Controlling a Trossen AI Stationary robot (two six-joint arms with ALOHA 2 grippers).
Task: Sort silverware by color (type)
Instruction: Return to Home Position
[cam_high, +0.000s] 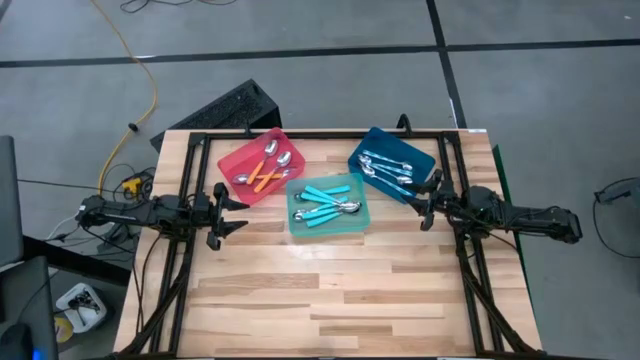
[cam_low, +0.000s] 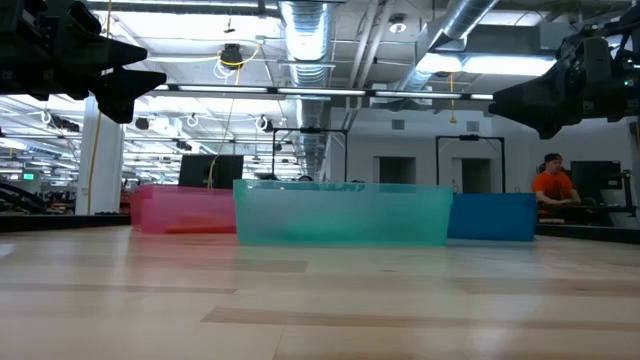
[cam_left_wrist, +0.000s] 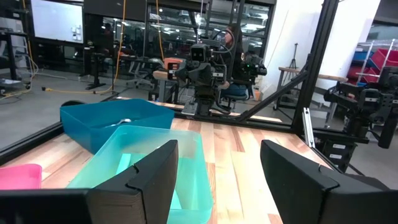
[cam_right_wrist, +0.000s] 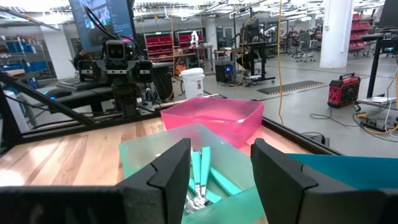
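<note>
Fig. We find the silverware (cam_high: 326, 204) all inside the trays (cam_high: 330, 232), at 3 o'clock from the left gripper (cam_high: 240, 214) and 9 o'clock from the right gripper (cam_high: 420, 208). Both pairs of fingers are spread and empty above the desk (cam_high: 340, 290).

No text, label, brand or number can be read anywhere — not on trays, table or room.

Place: robotics lab in an open industrial hall
Ceiling: exposed round silver ventilation ducts (cam_low: 305, 30)
Floor: bare grey concrete floor (cam_high: 540, 90), trailing yellow cable (cam_high: 153, 95)
Around: shelves of red storage bins (cam_right_wrist: 163, 46), seated person in orange top (cam_low: 551, 186)
</note>
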